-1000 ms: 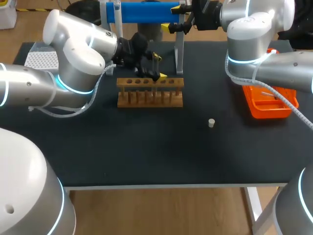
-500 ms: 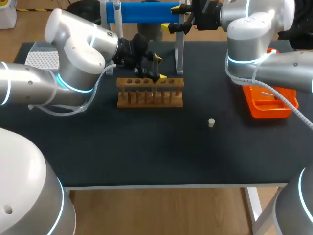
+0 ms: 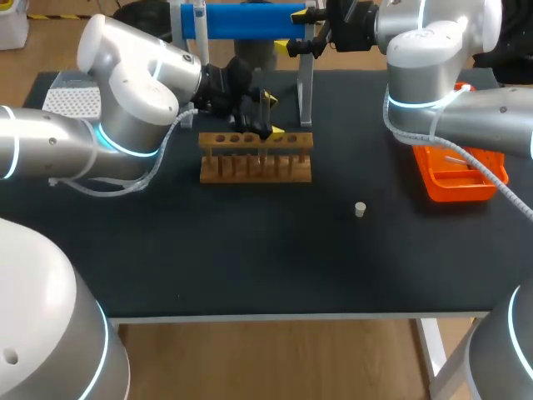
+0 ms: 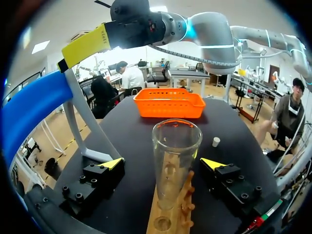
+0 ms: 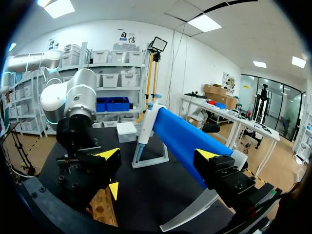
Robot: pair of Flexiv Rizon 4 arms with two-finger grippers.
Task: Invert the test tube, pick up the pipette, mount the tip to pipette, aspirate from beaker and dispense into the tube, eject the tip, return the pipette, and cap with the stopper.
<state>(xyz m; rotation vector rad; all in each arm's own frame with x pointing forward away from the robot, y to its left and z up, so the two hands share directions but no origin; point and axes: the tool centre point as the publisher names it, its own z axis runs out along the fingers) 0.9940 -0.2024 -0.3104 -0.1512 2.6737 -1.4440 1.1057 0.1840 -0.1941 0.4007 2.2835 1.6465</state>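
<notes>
The left gripper is straddling the tube in the rack, upper middle, fingers released. The right gripper is gaping near the pipette. A stopper and basket are lying right of the rack.

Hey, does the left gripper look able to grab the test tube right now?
Probably yes: the left gripper is open around the test tube, upright in the rack, nothing between.

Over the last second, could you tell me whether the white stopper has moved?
No. The stopper lies where it was, in front of the wooden rack's right end, toward the orange basket.
</notes>
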